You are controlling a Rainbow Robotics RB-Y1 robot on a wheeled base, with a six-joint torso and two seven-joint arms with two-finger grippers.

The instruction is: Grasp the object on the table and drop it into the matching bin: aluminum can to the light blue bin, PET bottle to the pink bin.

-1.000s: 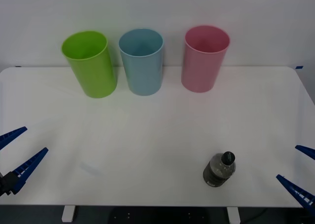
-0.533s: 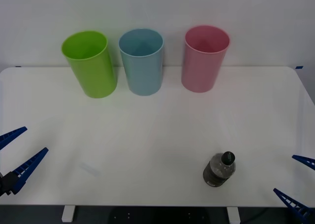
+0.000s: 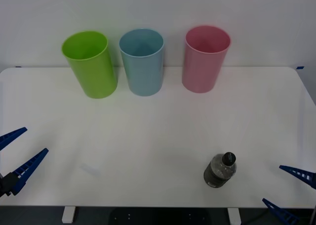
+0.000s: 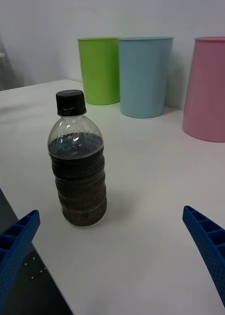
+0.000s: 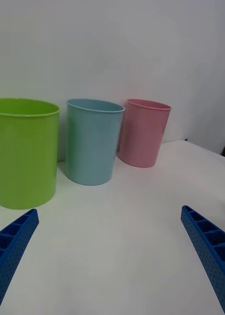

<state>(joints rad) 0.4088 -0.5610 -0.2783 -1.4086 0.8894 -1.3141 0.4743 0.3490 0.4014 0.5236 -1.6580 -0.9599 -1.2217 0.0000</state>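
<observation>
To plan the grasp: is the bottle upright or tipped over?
Upright. The bottle stands on its base on the table, black cap on top, dark contents level below the shoulder.

A plain white wall (image 3: 266, 17) rises straight behind the far edge of the scene, evenly lit and unmarked. Below the near edge, dark floor (image 3: 163, 216) shows between two pale legs (image 3: 68, 214).

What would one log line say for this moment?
bottle: upright, near table front edge, untouched | right gripper: open, beside bottle | left gripper: open, idle | pink bin: back row
</observation>
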